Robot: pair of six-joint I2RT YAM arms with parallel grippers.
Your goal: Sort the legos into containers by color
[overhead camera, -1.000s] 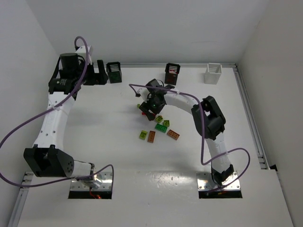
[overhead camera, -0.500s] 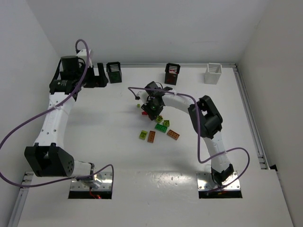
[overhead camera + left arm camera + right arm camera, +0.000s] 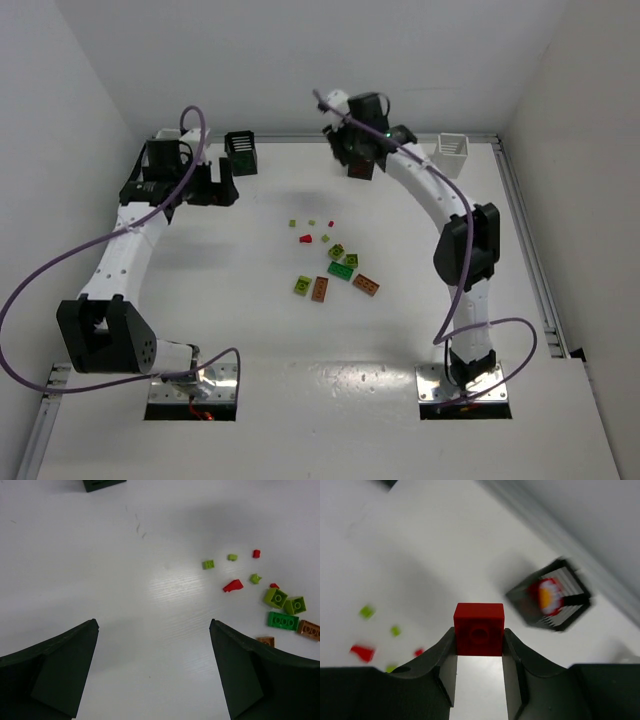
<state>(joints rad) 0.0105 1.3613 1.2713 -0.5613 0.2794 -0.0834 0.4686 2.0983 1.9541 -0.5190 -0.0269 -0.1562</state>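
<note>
The white table (image 3: 200, 300) carries the whole job. Over it the right arm (image 3: 440, 200) reaches far to the back wall, while the left arm (image 3: 120, 250) bends in over the left side.

Of the containers, one black bin (image 3: 570, 580) matters now. In the right wrist view it lies ahead of the jaws and off to their right, not yet under them, and it holds something red with a pale patch (too blurred to name). A second black bin (image 3: 240, 152) stands near the left arm, and a white bin (image 3: 451, 155) sits well to the right.

The right gripper (image 3: 479, 641) is partly closed, its jaws pinching a red brick (image 3: 479, 625) by two opposite sides. The brick is square, so no long axis needs lining up. I judge the coming move to be a short carry forward and right until the brick hangs over that bin's mouth, and the right arm is far the nearer.

The left gripper (image 3: 154, 645) stands fully open and empty above bare table.

The loose legos (image 3: 283, 621) lie mid-table to the left gripper's right, among them a small red wedge (image 3: 233, 585).
</note>
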